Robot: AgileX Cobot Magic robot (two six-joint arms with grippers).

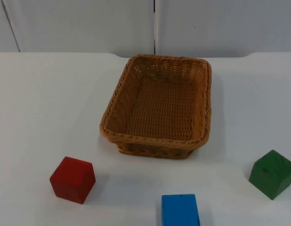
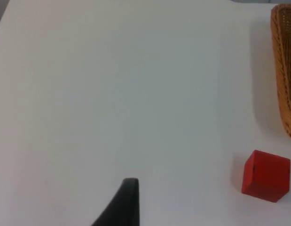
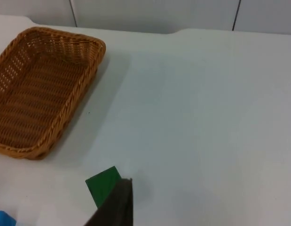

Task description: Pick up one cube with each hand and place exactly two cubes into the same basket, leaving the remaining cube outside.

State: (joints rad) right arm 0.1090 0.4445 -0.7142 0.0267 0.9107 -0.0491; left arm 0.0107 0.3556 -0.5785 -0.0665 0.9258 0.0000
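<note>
green cube (image 3: 103,185) just beside right gripper's fingertip (image 3: 118,202); basket (image 3: 23,141) apart.

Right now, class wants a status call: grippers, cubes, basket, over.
Both grippers off the cubes, holding nothing. Red cube, blue cube, green cube all on the table, outside the basket. Nothing blocks the way.

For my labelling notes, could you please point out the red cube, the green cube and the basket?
red cube (image 1: 73,179), top view, top face.
green cube (image 1: 272,173), top view, top face.
basket (image 1: 154,139), top view, near rim.
</note>
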